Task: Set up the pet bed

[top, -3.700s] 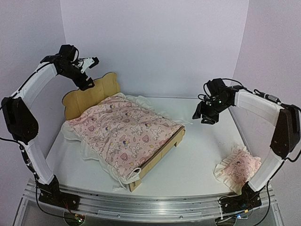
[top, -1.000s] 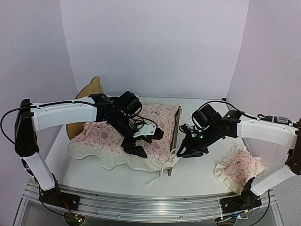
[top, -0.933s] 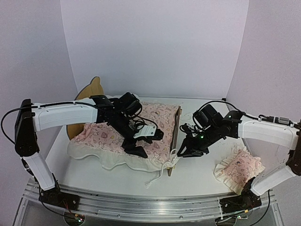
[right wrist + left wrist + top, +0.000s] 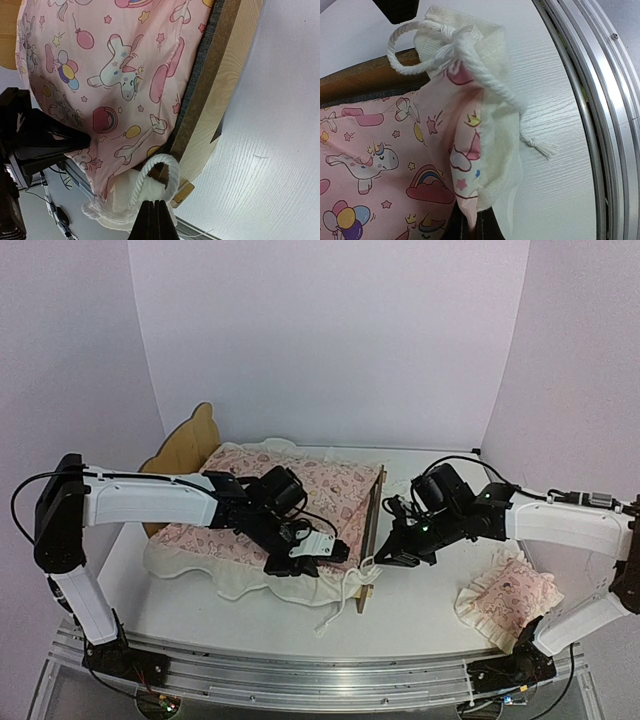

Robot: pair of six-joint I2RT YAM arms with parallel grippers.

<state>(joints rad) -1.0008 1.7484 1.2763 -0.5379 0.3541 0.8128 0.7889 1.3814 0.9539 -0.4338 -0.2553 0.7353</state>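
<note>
The pet bed [image 4: 376, 490] lies on the white table [image 4: 430, 615] left of centre. Its long axis runs across the table from left to right, with the scalloped headboard [image 4: 186, 440] at the left end and the footboard [image 4: 372, 525] toward the middle. A few seconds earlier it lay diagonally, foot pointing at the near right, and both arms were raised clear of it. A second ago the arms were already over it with jaws apart; now they sit lower with jaws pressed together. The left gripper [image 4: 305, 562] pinches the near edge of the pink printed cover [image 4: 250, 510] by its cream ruffle. The right gripper [image 4: 385, 558] is closed beside the white cord [image 4: 159, 165] looped at the near foot corner. The frame is pale plywood, and a dark fabric strip shows along the inside of the footboard in the right wrist view. The cover hides most of the bed and spills over the near rail. A small pink ruffled pillow [image 4: 508, 595] lies well apart at the near right.
</note>
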